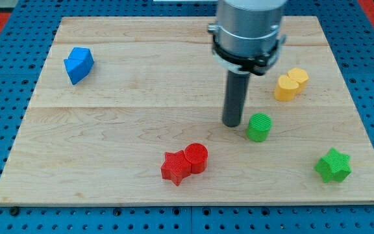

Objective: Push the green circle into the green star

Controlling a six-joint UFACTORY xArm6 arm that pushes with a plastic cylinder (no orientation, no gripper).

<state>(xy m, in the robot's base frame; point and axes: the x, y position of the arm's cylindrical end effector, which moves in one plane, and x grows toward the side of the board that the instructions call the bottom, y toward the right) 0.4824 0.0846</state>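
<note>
The green circle (260,127) stands on the wooden board right of centre. The green star (333,165) lies near the board's bottom right corner, well apart from the circle. My tip (232,123) is down on the board just to the left of the green circle, with a narrow gap between them. The arm's grey body rises from the rod toward the view's top.
A red star (175,168) and a red circle (197,158) touch each other at the bottom centre. A yellow heart-like block (291,84) sits at the upper right. A blue block (78,64) sits at the upper left. The board (109,130) lies on a blue pegboard.
</note>
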